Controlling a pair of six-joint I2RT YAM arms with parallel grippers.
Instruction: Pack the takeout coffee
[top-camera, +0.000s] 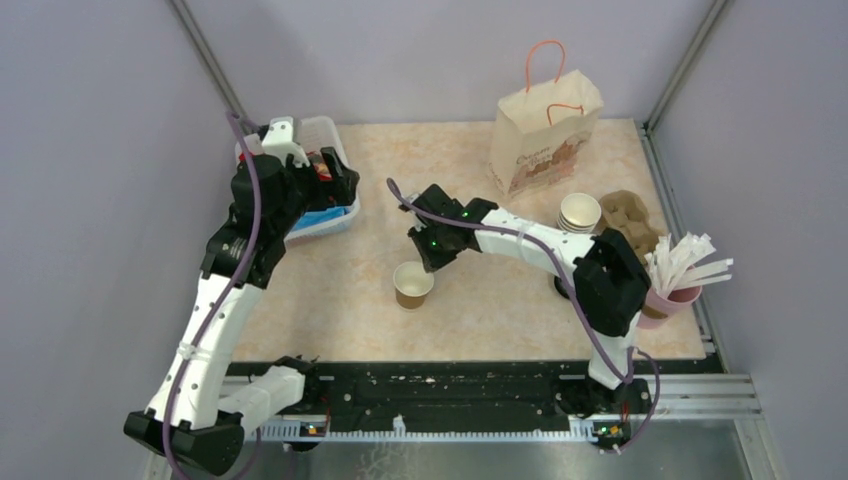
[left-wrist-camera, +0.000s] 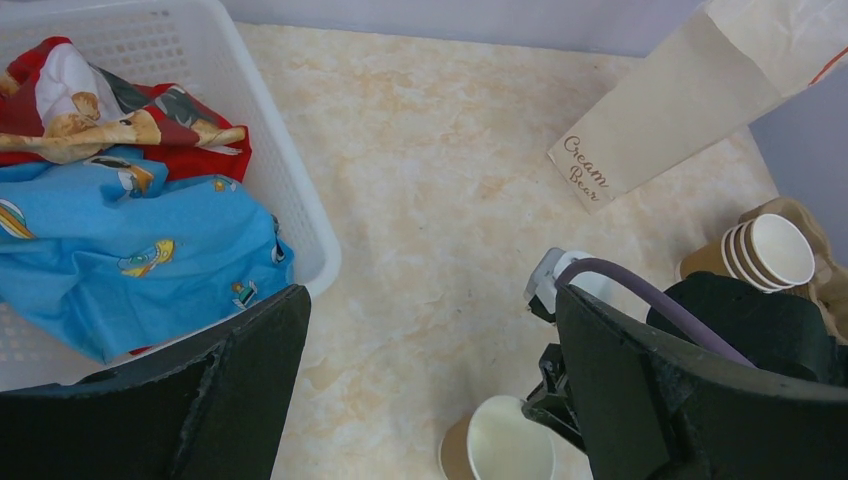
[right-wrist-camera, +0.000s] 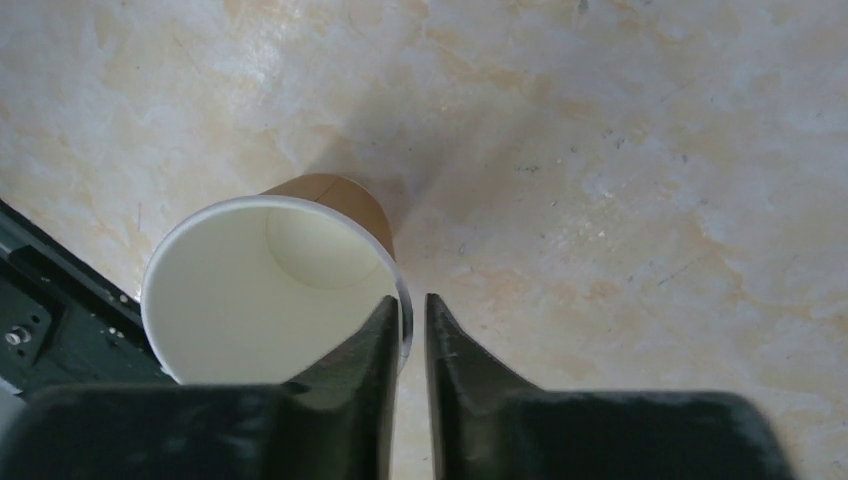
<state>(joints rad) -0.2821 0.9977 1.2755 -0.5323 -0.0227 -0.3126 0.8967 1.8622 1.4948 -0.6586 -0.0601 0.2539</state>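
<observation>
A brown paper cup (top-camera: 413, 284) with a cream inside stands open on the table's middle, without a lid. My right gripper (top-camera: 433, 256) is slightly open at its rim, one finger inside and one outside, as the right wrist view shows for the gripper (right-wrist-camera: 410, 305) and the cup (right-wrist-camera: 270, 290). A stack of like cups (top-camera: 580, 212) sits beside the pulp tray (top-camera: 632, 218) at the right. My left gripper (top-camera: 335, 180) is open and empty beside the white basket (top-camera: 330, 218). The left wrist view shows its jaws wide apart (left-wrist-camera: 430, 300) and the cup (left-wrist-camera: 497, 440). Black lids show partly beneath the right arm.
The white basket (left-wrist-camera: 290, 200) holds red and blue cloth. A cream paper bag (top-camera: 545, 135) with orange handles stands at the back right. A pink cup of white sticks (top-camera: 672, 298) stands at the right edge, behind the right arm's elbow.
</observation>
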